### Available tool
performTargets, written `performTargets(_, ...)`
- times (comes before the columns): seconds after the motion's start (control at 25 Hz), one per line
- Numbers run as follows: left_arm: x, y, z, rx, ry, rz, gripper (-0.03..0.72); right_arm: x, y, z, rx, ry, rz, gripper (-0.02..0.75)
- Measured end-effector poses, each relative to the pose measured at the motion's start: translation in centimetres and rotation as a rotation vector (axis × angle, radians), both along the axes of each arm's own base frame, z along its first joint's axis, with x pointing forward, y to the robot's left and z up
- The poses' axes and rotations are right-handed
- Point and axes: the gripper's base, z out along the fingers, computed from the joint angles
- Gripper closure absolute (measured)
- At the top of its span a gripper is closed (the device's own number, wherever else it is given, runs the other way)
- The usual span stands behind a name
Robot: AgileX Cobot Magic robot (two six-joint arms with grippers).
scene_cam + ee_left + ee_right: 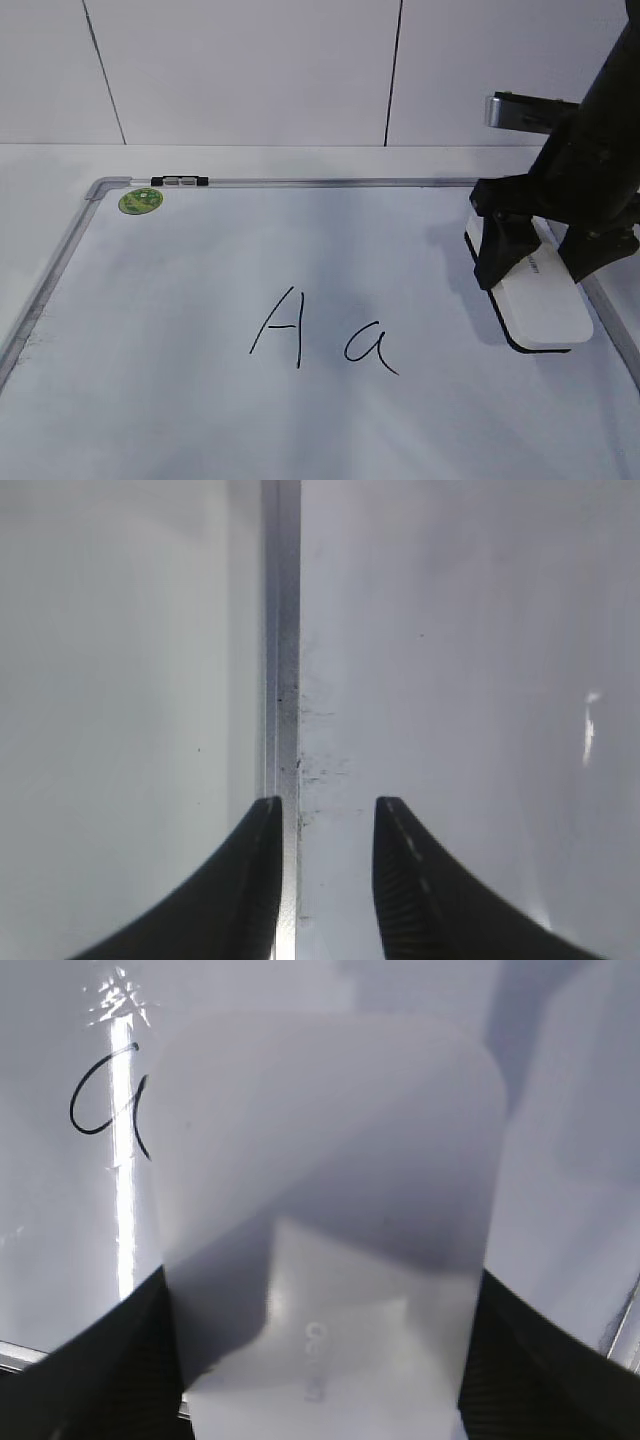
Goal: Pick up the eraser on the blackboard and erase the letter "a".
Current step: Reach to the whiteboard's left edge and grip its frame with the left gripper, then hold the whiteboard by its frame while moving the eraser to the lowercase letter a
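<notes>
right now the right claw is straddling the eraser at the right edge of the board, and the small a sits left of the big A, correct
Not quite. In the exterior view the letter "a" sits right of the capital "A", nearer the eraser. The rest holds: the right claw straddles the eraser at the blackboard's right edge.

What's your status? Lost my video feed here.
Right gripper shut on eraser, eraser at board's right edge. Left gripper open, moving over blackboard frame. Letter "a" intact; path clear.
</notes>
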Motion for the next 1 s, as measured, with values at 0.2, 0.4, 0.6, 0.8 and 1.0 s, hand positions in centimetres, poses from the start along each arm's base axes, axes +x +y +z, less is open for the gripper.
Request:
performTargets(0.2,1.0,0.0,-2.5,0.001,0.083,-0.003,0.454,0.0,0.0,0.0,0.002,0.000,0.001,0.202)
performTargets(0.4,1.8,-1.0,-4.7,0.046,0.132,-0.061,0.454,0.0,0.1,0.0,0.013,0.002,0.005,0.202)
performTargets(0.6,2.4,-1.5,-6.3,0.080,0.154,-0.097,0.454,0.0,0.2,0.0,0.019,0.003,0.006,0.202)
performTargets(0.8,2.8,-1.2,-7.4,0.105,0.172,-0.083,0.456,-0.1,0.3,0.1,0.033,0.005,0.013,0.202)
performTargets(1.0,3.1,-1.2,-8.7,0.110,0.203,-0.074,0.505,-0.1,0.3,0.1,0.035,0.005,0.013,0.202)
